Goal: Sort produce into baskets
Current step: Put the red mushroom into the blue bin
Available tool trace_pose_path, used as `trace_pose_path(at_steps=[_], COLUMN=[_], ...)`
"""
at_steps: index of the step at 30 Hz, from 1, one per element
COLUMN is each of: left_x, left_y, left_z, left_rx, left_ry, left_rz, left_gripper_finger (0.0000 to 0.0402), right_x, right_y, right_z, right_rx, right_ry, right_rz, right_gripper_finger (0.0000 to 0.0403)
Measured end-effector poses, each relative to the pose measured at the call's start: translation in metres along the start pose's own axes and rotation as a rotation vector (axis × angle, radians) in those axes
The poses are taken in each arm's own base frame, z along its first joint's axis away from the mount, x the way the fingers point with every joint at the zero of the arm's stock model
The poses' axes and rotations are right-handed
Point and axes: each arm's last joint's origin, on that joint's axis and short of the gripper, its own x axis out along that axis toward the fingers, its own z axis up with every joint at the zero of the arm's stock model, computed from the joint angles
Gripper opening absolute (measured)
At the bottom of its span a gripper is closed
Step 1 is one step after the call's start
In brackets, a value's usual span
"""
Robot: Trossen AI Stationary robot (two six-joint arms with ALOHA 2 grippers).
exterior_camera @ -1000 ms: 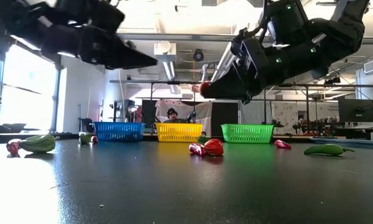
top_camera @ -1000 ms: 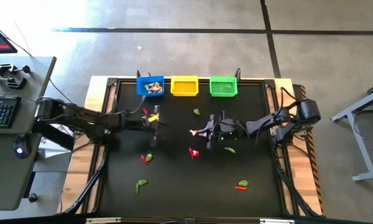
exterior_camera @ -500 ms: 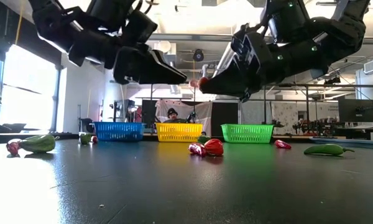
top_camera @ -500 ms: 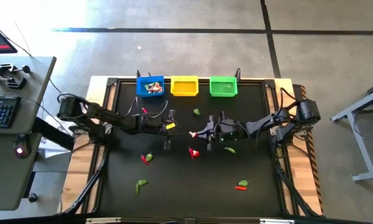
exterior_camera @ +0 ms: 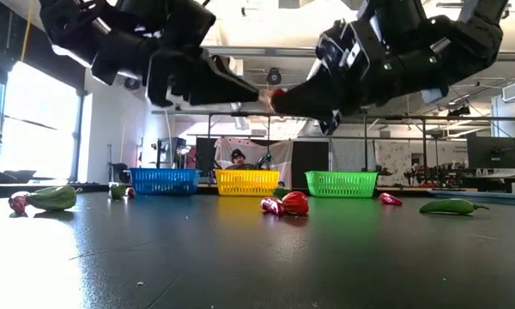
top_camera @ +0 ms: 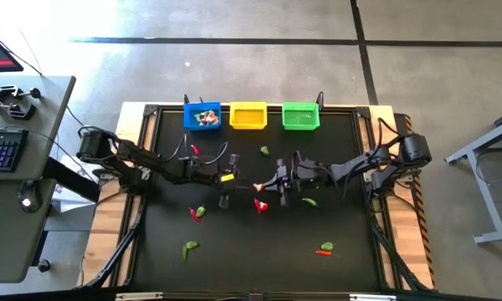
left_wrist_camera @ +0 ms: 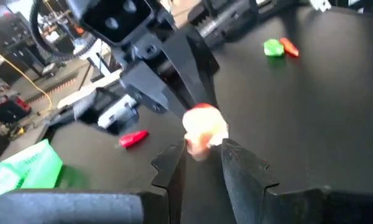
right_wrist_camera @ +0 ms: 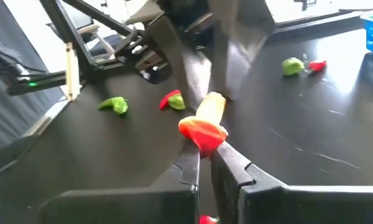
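Above the middle of the table [top_camera: 151,251], in front of the yellow basket [top_camera: 248,116], the two grippers met nose to nose over one red-and-whitish toy [right_wrist_camera: 205,121]. The right gripper [right_wrist_camera: 205,163] was closed on the toy's red end, its whitish end sticking out toward the left arm. The left gripper [left_wrist_camera: 202,160] had its jaws parted, one finger on either side of the toy; whether they touched it could not be told.

The toy looked like light, hard, smooth plastic, so it would likely not crush but could slip or swivel in a pinch. The left gripper would best take the free whitish end, squarely across its width, before the right gripper let go.

The rest of the produce lay scattered on the table: a red piece [top_camera: 260,205] just below the meeting point, a green pepper [exterior_camera: 451,206] and others farther off, with some already in the blue basket [top_camera: 202,116]. The green basket [top_camera: 299,116] stood beside the yellow basket.

No writing or labels could be read.
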Motion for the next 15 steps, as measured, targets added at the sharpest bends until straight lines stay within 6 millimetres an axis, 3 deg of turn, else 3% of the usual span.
trace_pose_path(at_steps=[5, 15], left_x=[0.0016, 0.0017], left_y=[-0.0006, -0.0081], left_z=[0.0052, 0.0075], left_rx=[0.003, 0.029], left_ry=[-0.004, 0.0], left_rz=[0.01, -0.011], left_gripper_finger=[0.0092, 0.0084], right_x=[0.0062, 0.0088], right_y=[0.0085, 0.0104], right_z=[0.0111, 0.0121], right_rx=[-0.039, -0.036], right_ry=[-0.019, 0.015], right_rz=[0.023, 0.021], right_gripper_finger=[0.0005, 0.0005])
